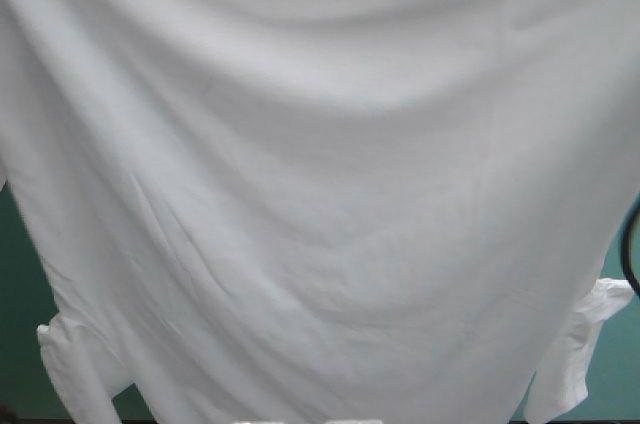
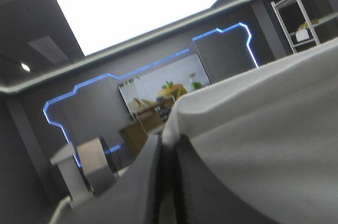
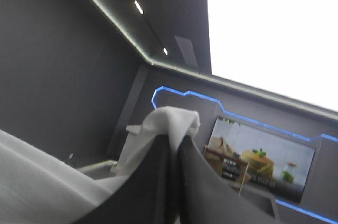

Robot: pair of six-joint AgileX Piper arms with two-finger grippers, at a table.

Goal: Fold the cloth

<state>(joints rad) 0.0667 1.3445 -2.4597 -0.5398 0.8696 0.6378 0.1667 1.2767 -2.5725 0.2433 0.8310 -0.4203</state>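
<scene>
Our left hand [image 2: 168, 147] is clenched on the T-shirt [image 1: 320, 194], which hangs as a wide sheet above the teal-green counter [image 1: 18, 324]. Our right hand [image 3: 174, 135] pinches the other end. We judge this the spreading step. Next we need to lower both hands evenly and lay it flat.

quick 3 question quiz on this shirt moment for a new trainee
1. True or false: the T-shirt lies folded on the table.
2. The left gripper is: A open, B shut on the T-shirt, C out of view.
3. Fill in: the table cover seen past the T-shirt's edges is ___.
Key: 1 false, it hangs lifted and spread; 2 B, as is the right gripper; 3 teal-green.
</scene>
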